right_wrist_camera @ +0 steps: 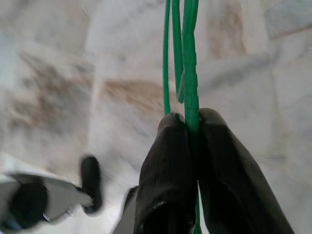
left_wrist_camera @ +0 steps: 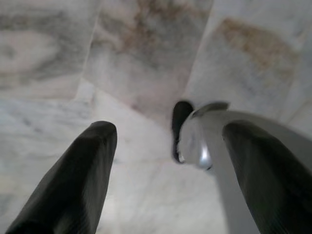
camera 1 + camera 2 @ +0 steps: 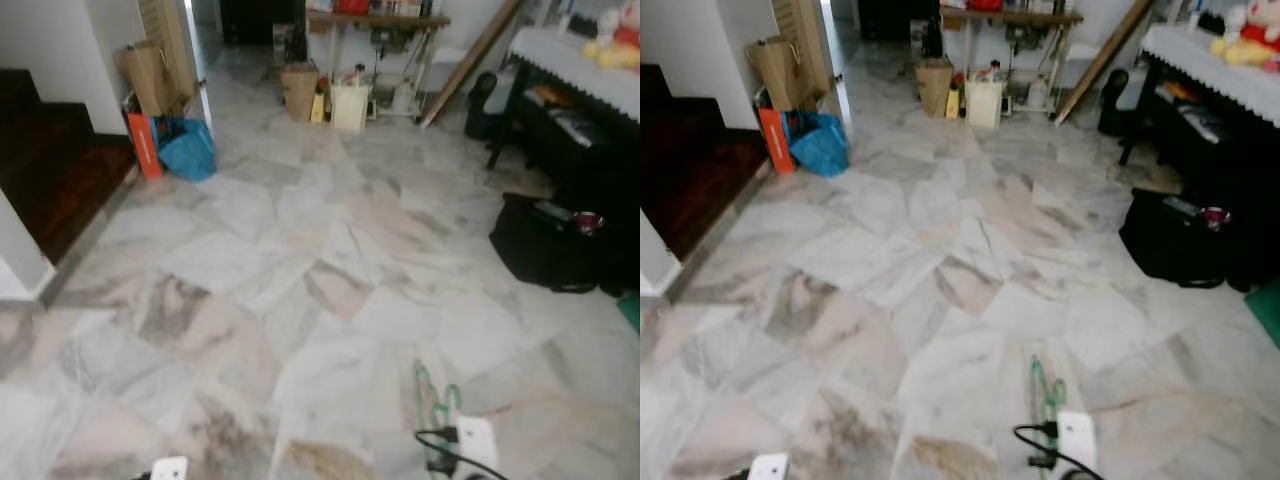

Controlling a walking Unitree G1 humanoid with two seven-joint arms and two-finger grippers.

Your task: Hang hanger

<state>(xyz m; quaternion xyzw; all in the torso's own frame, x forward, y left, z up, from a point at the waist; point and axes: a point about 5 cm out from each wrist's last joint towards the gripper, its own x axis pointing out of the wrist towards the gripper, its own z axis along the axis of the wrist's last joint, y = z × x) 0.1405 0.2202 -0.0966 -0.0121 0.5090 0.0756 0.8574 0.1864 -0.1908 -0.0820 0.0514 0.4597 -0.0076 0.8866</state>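
While you are looking down over the pale marble tile floor (image 3: 300, 300), the thin green plastic hanger (image 1: 187, 58) is showing as several slim green strands running close together, and it is sitting low at your right, just above the tiles. Your right gripper (image 1: 190, 122) is pinching it, both black fingers (image 1: 165, 165) pressing together on the strands. Your left gripper (image 2: 170, 141) is hanging over the floor with its fingers spread wide, gripping nothing. From the head view the hanger (image 3: 437, 400) is blurring into the marble, its lower end cut off by the picture's edge, so you cannot make out its full shape.
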